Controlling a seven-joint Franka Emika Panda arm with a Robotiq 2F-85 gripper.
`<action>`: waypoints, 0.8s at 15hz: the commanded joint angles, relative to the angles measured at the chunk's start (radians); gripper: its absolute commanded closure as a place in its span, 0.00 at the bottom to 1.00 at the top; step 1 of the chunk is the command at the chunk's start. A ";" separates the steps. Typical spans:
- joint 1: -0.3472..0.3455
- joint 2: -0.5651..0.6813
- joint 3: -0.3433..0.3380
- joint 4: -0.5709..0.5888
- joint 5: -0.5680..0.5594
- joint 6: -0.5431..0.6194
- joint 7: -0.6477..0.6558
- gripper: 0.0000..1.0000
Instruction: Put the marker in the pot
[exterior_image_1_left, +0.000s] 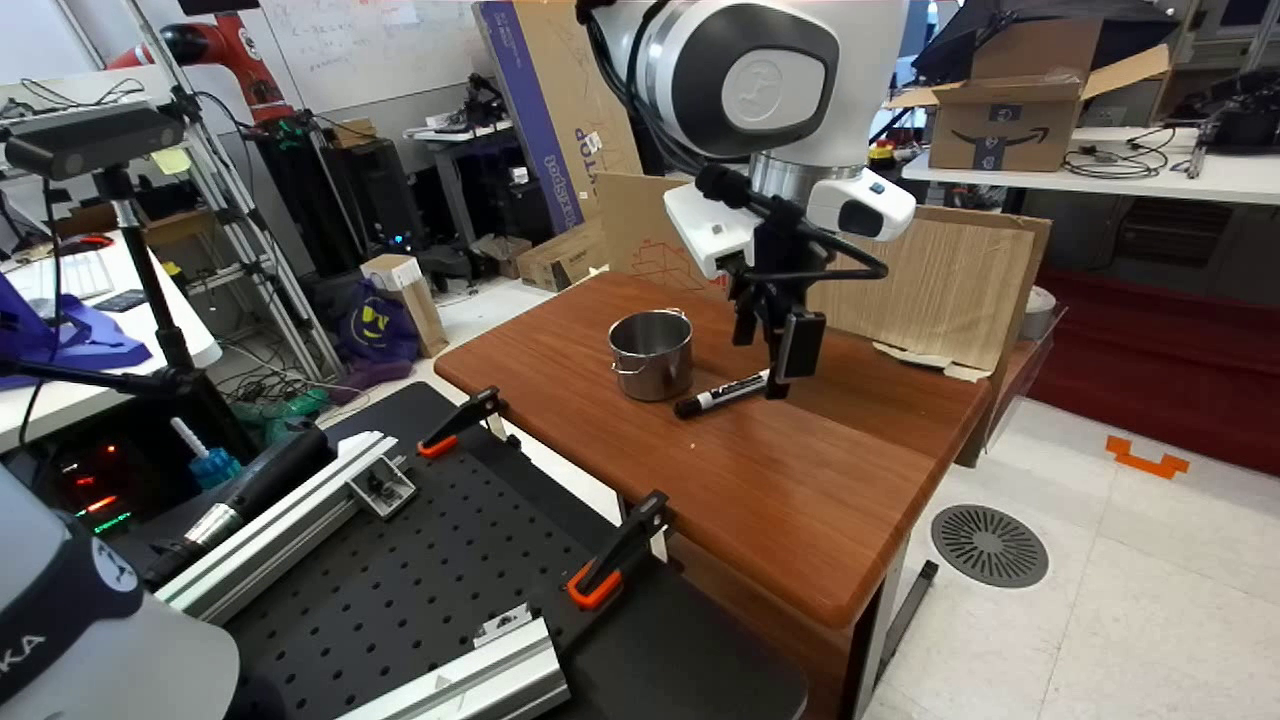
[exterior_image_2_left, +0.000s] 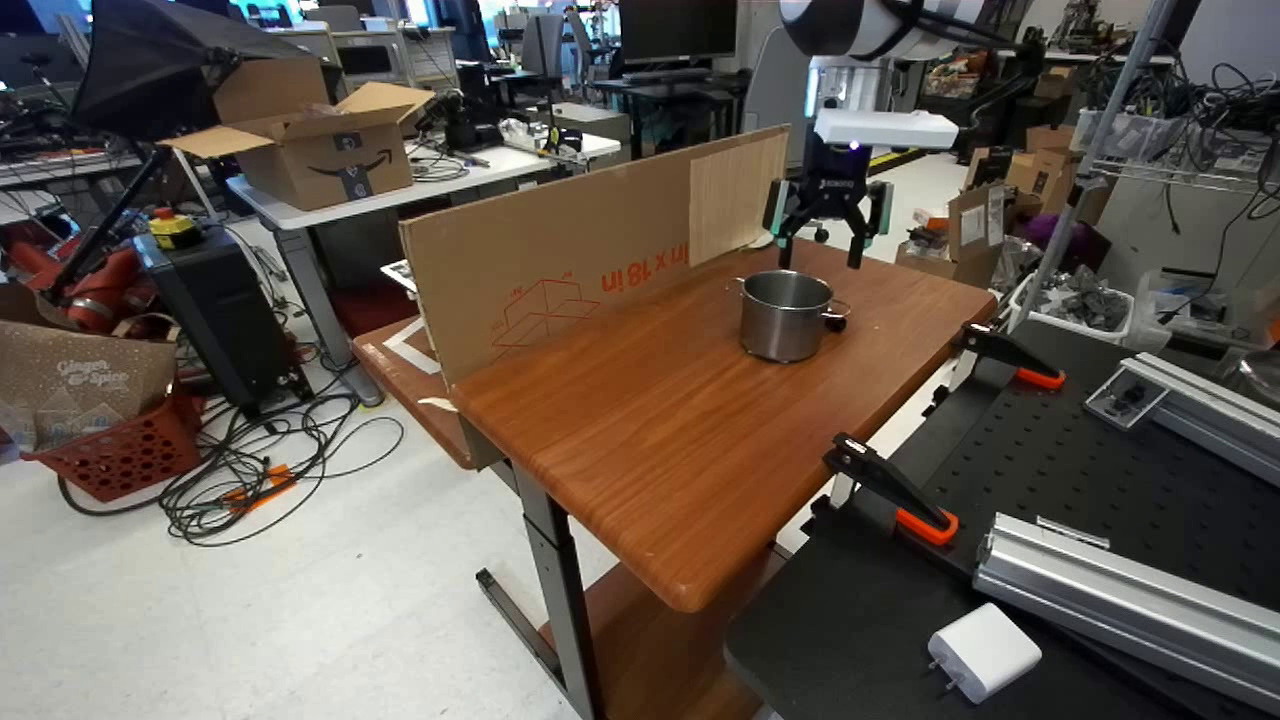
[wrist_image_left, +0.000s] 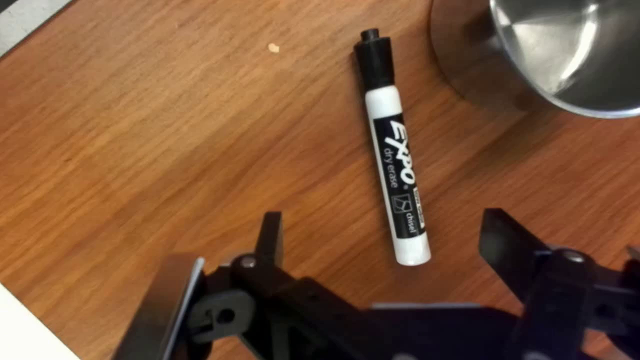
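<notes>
Brown bench (exterior_image_2_left: 620, 450), cardboard (exterior_image_2_left: 580, 230) along one edge, bears the marker (wrist_image_left: 395, 150), mostly hidden behind the pot (exterior_image_2_left: 783, 328) in an exterior view, the gripper (exterior_image_2_left: 820, 264) overhead, fingers apart.

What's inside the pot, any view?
Only bare metal shows inside the pot in the wrist view, where the frame cuts off the rest. In both exterior views its near side covers the bottom. The marker lies outside, on the table.

Brown wooden table (exterior_image_1_left: 760, 480) below the jaws; upright cardboard panel (exterior_image_2_left: 580, 250) near them; pale tiled floor (exterior_image_1_left: 1170, 580) farther below; whiteboard (exterior_image_1_left: 345, 70), white desk (exterior_image_1_left: 1225, 177) well apart.
</notes>
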 joint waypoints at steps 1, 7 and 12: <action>0.000 0.047 0.004 0.036 -0.025 0.033 0.049 0.00; 0.016 0.093 0.002 0.067 -0.048 0.034 0.080 0.00; 0.031 0.115 -0.010 0.090 -0.094 0.033 0.098 0.42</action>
